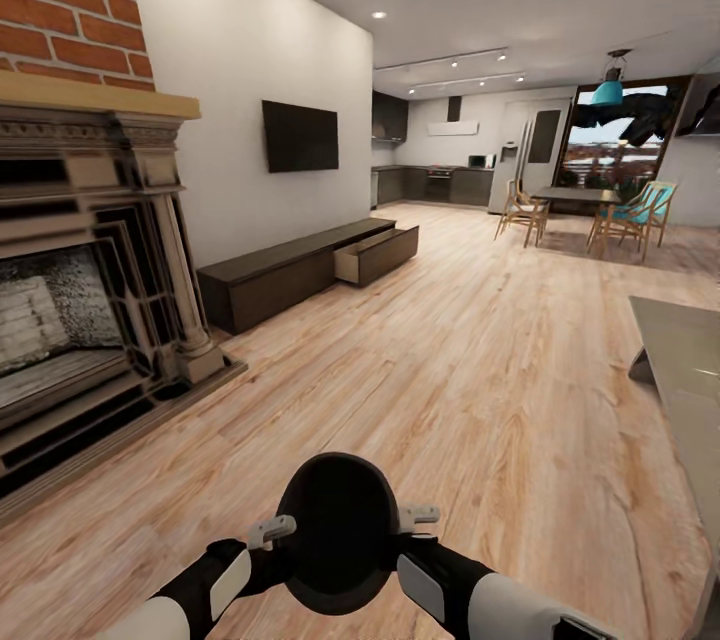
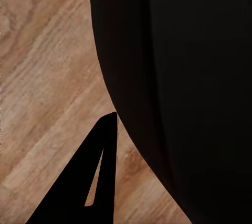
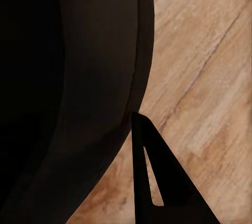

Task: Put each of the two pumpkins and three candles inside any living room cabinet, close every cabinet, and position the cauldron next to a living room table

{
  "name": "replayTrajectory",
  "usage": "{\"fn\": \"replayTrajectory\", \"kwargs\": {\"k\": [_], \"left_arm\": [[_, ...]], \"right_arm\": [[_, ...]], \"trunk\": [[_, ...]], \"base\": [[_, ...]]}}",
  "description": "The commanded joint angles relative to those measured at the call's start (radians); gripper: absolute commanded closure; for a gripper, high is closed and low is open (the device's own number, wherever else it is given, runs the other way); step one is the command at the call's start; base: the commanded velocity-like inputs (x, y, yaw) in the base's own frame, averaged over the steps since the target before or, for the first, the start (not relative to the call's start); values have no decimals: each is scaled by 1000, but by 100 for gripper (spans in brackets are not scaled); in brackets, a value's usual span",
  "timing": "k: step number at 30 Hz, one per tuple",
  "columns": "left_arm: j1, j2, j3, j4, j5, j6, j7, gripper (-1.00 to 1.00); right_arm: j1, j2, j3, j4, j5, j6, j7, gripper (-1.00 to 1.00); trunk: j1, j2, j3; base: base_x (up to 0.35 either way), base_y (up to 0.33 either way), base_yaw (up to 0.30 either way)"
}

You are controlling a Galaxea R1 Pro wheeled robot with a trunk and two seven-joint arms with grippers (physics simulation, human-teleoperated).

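A: Low in front of the robot, the cauldron (image 1: 337, 532) sits between the left gripper (image 1: 272, 528) and right gripper (image 1: 418, 517), each pinching its rim.

B: And the cabinet (image 1: 300, 270)?

A: Against the white wall, one drawer (image 1: 377, 255) pulled out. The table (image 1: 688, 360) stands at the right.

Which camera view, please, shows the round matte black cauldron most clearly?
The head view: the round matte black cauldron appears whole, between the left gripper and right gripper. The left wrist view and right wrist view show just its curved black wall.
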Motion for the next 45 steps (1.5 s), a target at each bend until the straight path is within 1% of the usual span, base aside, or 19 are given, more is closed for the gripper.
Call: {"fn": "replayTrajectory", "kwargs": {"k": [1, 2, 5, 9, 12, 14, 18, 23, 24, 28, 32, 36, 45], "left_arm": [[0, 6, 3, -1, 7, 4, 0, 100], [0, 7, 1, -1, 7, 4, 0, 100], [0, 8, -7, -1, 14, 4, 0, 100], [0, 6, 2, -1, -6, 4, -1, 100], [0, 7, 0, -1, -8, 4, -1, 100], [0, 7, -3, -1, -5, 4, -1, 100], [0, 8, -5, -1, -3, 4, -1, 100], [0, 7, 0, -1, -8, 4, -1, 100], [0, 30, 45, -1, 47, 4, -1, 100], [0, 30, 45, -1, 47, 4, -1, 100], [0, 31, 45, -1, 47, 4, -1, 100], [0, 32, 45, -1, 48, 4, -1, 100], [0, 32, 45, -1, 48, 4, -1, 100]], "right_arm": [[-2, -1, 0, -1, 4, 1, -3, 100], [-2, -1, 16, -1, -14, 1, -3, 100], [-2, -2, 34, -1, -32, -8, 1, 100], [-2, -3, 76, 0, -82, -26, 4, 100], [-2, -3, 106, 0, -114, -28, 3, 100], [-2, -3, 113, 0, -121, -28, 3, 100], [-2, -3, 116, 0, -123, -27, 3, 100], [-2, -3, 109, 1, -116, -27, 5, 100], [-2, -3, -39, 1, 38, -27, 27, 100], [-2, -3, -39, 1, 38, -27, 27, 100], [-2, -3, -49, 1, 38, -27, 35, 100], [-2, -3, -52, 1, 38, -26, 69, 100], [-2, -3, -53, 1, 38, -24, 76, 100]], "trunk": [[0, -1, -1], [0, -1, -1], [0, -1, -1], [0, -1, -1], [0, -1, -1], [0, -1, -1], [0, -1, -1], [0, -1, -1], [0, -1, -1], [0, -1, -1], [0, -1, -1], [0, -1, -1], [0, -1, -1]], "base": [[0, 0, 0], [0, 0, 0], [0, 0, 0], [0, 0, 0], [0, 0, 0], [0, 0, 0], [0, 0, 0], [0, 0, 0], [0, 0, 0], [0, 0, 0], [0, 4, -28], [0, 94, -214], [0, 65, -238]]}}
